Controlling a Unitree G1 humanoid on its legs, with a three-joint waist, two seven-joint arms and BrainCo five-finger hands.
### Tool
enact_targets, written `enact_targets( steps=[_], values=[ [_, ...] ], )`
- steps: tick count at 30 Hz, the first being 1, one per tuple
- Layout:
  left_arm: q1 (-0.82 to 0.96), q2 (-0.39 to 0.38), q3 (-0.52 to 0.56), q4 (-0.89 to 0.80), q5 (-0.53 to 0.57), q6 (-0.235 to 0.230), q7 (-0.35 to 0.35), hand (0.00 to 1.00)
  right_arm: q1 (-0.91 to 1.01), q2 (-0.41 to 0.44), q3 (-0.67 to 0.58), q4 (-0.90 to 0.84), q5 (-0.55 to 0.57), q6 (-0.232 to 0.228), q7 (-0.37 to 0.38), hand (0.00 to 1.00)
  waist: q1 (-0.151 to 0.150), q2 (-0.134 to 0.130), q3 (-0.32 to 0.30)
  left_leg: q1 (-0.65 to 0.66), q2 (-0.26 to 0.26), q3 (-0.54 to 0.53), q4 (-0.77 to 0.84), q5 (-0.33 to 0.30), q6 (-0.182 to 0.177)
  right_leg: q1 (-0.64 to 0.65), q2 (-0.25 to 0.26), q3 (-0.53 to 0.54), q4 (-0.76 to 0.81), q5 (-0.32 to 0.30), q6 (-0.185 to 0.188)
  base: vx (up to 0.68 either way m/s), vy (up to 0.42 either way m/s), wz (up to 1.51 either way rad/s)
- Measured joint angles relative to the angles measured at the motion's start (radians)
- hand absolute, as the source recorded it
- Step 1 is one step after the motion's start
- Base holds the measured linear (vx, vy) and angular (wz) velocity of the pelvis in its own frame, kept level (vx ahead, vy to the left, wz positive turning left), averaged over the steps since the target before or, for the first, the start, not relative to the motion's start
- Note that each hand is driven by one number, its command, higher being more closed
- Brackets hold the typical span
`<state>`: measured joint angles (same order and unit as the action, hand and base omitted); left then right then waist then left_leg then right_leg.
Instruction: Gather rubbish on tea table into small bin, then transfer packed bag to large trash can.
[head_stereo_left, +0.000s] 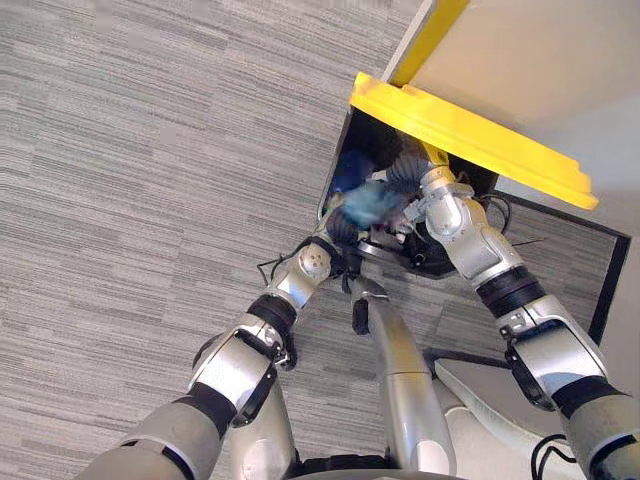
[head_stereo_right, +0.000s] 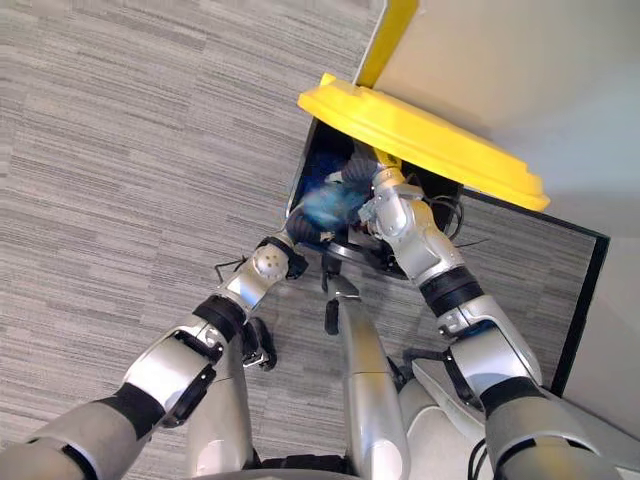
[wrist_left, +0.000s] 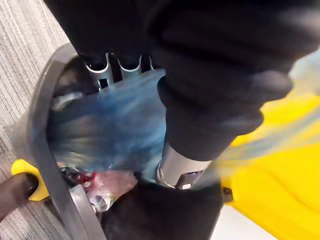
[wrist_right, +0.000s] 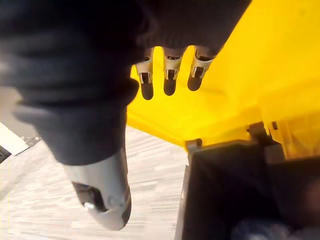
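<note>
Evidently propping lid (wrist_right: 250, 60) up with flat, straight-fingered right hand (wrist_right: 169, 80) pressed beneath it, so as to leave can (wrist_right: 220, 200) mouth clear. Blue bag (wrist_left: 110, 125) bunched against left hand (wrist_left: 182, 165), just over that mouth, seemingly for dropping in; left grasp impossible to tell, buried in plastic.

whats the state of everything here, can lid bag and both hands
large trash can, open
yellow lid, tilted up off the can
right hand, open, straight fingers against the lid's underside
blue bag, inside the can's rim, rubbish showing through it
left hand, at the bag, grasp impossible to tell
</note>
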<state>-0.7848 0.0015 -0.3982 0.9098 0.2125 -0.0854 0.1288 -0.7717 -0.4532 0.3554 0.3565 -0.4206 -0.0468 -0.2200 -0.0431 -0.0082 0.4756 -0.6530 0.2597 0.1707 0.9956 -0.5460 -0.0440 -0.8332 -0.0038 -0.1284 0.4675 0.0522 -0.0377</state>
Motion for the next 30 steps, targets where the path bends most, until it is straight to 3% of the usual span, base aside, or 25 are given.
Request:
enact_targets(
  steps=[2, 9, 13, 16, 20, 25, 30],
  values=[
    [0.034, -0.004, -0.003, -0.002, 0.000, 0.000, -0.002, 0.00, 0.035, -0.004, -0.003, -0.004, 0.000, 0.000, 0.001, 0.00, 0.001, 0.014, -0.012, 0.009, 0.000, -0.004, -0.004, 0.001, 0.001, 0.012, 0.000, -0.005, -0.003, 0.000, 0.000, -0.04, -0.047, 0.10],
    [0.120, 0.033, -0.032, -0.106, -0.025, -0.011, -0.016, 0.00, 0.192, -0.023, -0.017, -0.111, -0.001, -0.002, 0.008, 0.00, 0.009, 0.013, -0.019, 0.100, 0.003, 0.009, -0.052, 0.012, -0.009, 0.088, 0.004, -0.004, -0.028, 0.000, 0.001, -0.01, -0.058, 0.00],
    [0.198, 0.086, -0.032, -0.178, -0.076, -0.032, -0.017, 0.00, 0.320, -0.024, -0.091, -0.115, -0.003, -0.004, 0.016, 0.00, 0.032, 0.011, -0.033, 0.178, 0.000, 0.017, -0.103, 0.025, -0.015, 0.156, 0.003, -0.006, -0.044, -0.009, 0.005, -0.01, -0.054, 0.06],
    [0.277, 0.141, -0.029, -0.220, -0.114, -0.042, -0.021, 0.00, 0.413, -0.022, -0.113, -0.116, -0.014, -0.005, 0.030, 0.00, 0.045, 0.005, -0.083, 0.211, -0.010, 0.012, -0.152, 0.038, -0.016, 0.184, -0.001, -0.012, -0.059, -0.016, 0.004, 0.01, -0.071, 0.15],
    [0.439, 0.227, 0.062, -0.295, -0.199, -0.069, -0.032, 0.00, 0.539, -0.006, -0.162, -0.105, -0.024, -0.013, 0.050, 0.00, 0.059, -0.014, -0.117, 0.303, -0.042, -0.010, -0.261, 0.091, -0.042, 0.257, -0.025, -0.033, -0.072, -0.044, 0.011, 0.06, -0.073, 0.28],
    [0.604, 0.286, 0.199, -0.289, -0.265, -0.077, -0.047, 0.00, 0.588, 0.038, -0.194, -0.005, -0.048, -0.023, 0.069, 0.00, 0.060, -0.027, -0.141, 0.379, -0.057, -0.037, -0.336, 0.114, -0.042, 0.327, -0.032, -0.055, -0.090, -0.062, 0.029, 0.04, -0.064, 0.20],
    [0.701, 0.323, 0.336, -0.120, -0.270, -0.076, -0.081, 0.00, 0.627, 0.061, -0.202, 0.096, -0.064, -0.025, 0.093, 0.00, 0.060, -0.035, -0.170, 0.442, -0.067, -0.073, -0.372, 0.126, -0.051, 0.390, -0.036, -0.078, -0.087, -0.086, 0.043, 0.01, -0.021, 0.17]
  ],
)
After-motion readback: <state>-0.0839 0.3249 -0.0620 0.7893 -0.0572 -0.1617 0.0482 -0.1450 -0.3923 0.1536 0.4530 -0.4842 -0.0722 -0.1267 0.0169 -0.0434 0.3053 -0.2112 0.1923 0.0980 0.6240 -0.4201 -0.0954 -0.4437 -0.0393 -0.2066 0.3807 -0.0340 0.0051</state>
